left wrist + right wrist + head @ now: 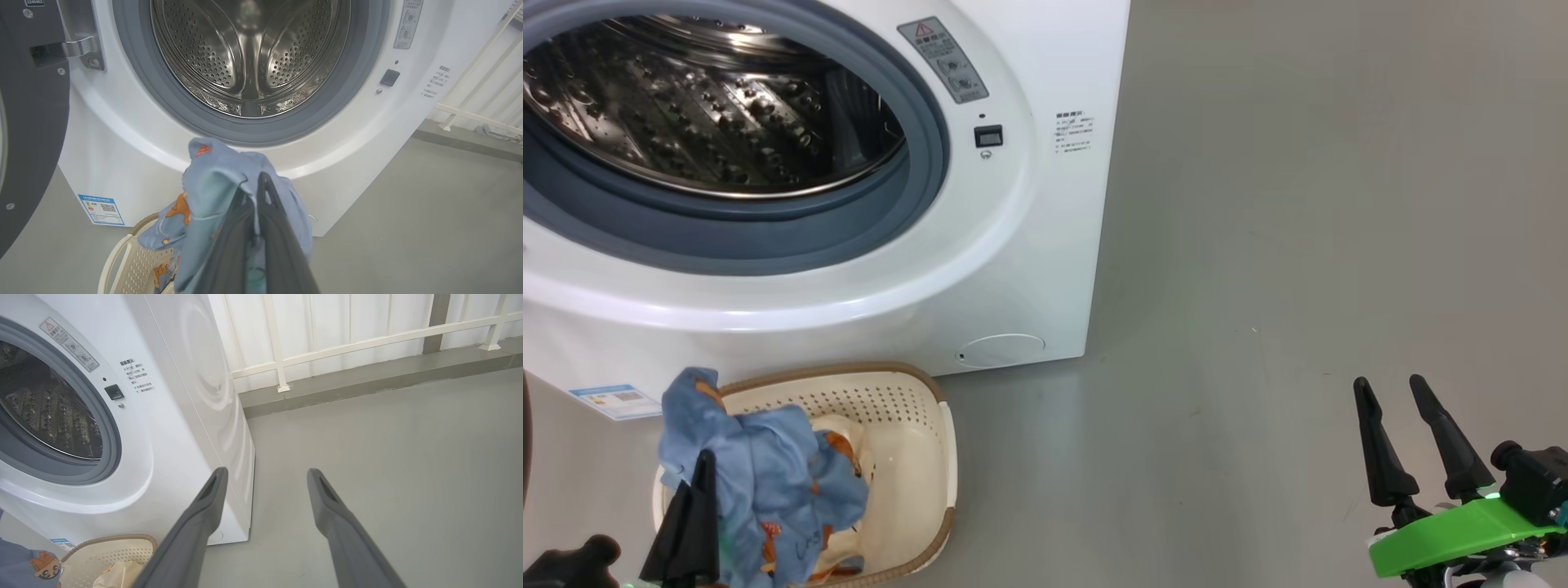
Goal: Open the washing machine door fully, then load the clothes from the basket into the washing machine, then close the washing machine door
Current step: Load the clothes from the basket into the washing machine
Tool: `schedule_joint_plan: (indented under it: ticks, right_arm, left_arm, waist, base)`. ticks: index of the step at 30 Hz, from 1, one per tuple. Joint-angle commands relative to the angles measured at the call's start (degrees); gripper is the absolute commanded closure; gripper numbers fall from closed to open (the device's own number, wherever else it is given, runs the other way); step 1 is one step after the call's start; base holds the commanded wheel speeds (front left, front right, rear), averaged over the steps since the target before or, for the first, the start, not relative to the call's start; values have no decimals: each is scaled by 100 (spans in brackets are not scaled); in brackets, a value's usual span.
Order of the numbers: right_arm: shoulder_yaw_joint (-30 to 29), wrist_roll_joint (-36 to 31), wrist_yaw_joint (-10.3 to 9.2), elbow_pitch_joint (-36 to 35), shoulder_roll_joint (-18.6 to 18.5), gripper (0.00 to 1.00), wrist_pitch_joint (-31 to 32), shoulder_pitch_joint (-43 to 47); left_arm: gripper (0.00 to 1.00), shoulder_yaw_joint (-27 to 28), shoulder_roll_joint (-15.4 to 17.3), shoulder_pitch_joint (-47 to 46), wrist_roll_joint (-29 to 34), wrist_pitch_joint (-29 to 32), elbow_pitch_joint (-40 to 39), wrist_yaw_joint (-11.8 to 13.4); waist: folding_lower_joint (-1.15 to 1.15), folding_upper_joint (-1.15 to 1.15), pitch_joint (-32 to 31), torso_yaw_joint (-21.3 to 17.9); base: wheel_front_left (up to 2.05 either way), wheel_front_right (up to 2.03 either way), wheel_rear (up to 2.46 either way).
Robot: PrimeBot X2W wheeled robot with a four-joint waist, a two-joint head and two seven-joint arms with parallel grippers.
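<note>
Now: left gripper pinched tight on a light blue garment with orange patches. The cloth is bunched around the fingers, its upper folds above the basket and its lower folds down inside it. Basket sits on the grey floor, just in front of the washing machine, below its mouth. Door stands open at the left of the opening in the left wrist view, with the steel drum exposed. A cream piece, possibly another garment, lies in the basket beside the blue one; it is hard to separate from the basket wall. Right gripper is well off to the side over the floor, fingers spread wide, holding nothing.
</note>
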Motion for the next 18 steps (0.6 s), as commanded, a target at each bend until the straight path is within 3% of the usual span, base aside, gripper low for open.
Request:
schedule_joint_plan:
  ticks: [1,9,18]
  right_arm:
    - [76,27,9,-161,-49,0,-28,27]
    - [54,14,9,-196,2,0,-28,6]
    - [97,-42,9,-252,76,0,-28,-164]
  left_arm:
    - [100,267,49,-47,78,-77,-232,-9]
    - [100,327,-27,-187,11,-78,-350,-9]
    - [100,314,193,-949,-70,-78,-356,-9]
  waist:
    - [0,0,15,5]
    - [0,0,114,-10]
    - [0,0,457,-51]
  base:
    - [0,0,0]
    - [0,0,0]
    - [0,0,0]
